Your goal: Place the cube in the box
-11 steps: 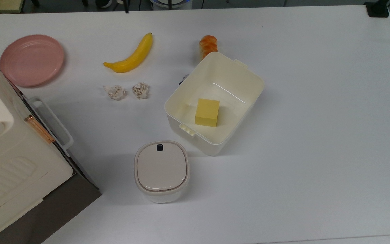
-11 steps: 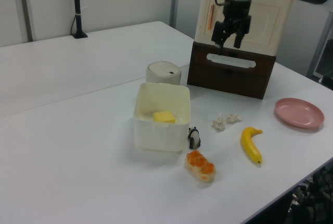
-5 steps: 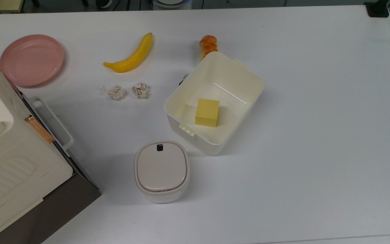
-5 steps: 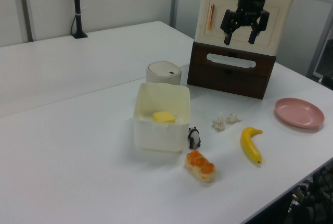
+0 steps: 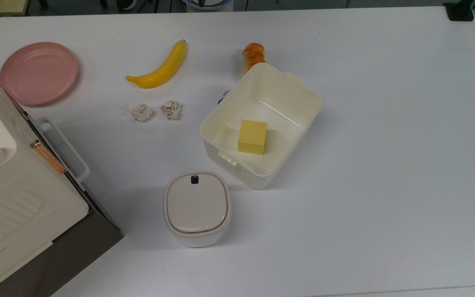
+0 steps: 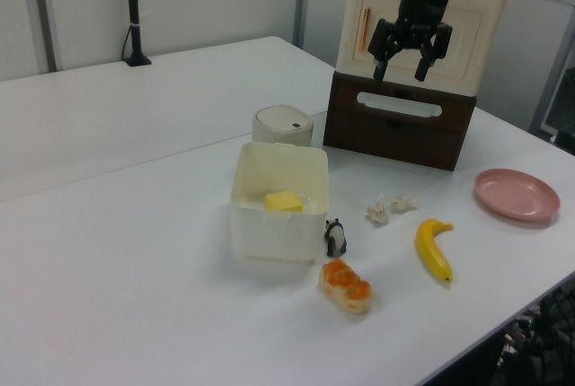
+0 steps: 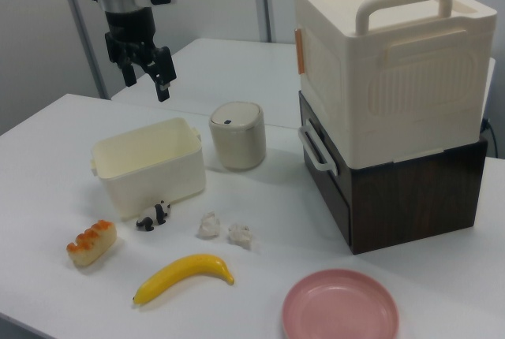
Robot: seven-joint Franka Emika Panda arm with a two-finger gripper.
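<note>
The pale yellow cube [image 5: 252, 136] lies flat on the floor of the cream-white box [image 5: 307, 93], near the wall that faces the round bin. In the left view the cube [image 6: 284, 201] shows inside the box [image 6: 269, 235]. The box [image 7: 150, 173] hides the cube in the right view. My gripper [image 6: 400, 66] hangs open and empty, high over the table, in front of the big cream appliance and well apart from the box. In the right view the gripper [image 7: 147, 83] is above and behind the box's far side.
A lidded round bin [image 5: 196, 206] stands close to the box. A banana [image 5: 161, 68], two crumpled paper balls [image 5: 155, 111], a bread roll [image 5: 253, 53], a small panda figure [image 6: 335, 238] and a pink plate [image 5: 38, 72] lie around. The big appliance [image 7: 390, 63] sits on a dark base.
In the left view the open gripper went up and right, then came back a little to the left. The cube and box have not moved.
</note>
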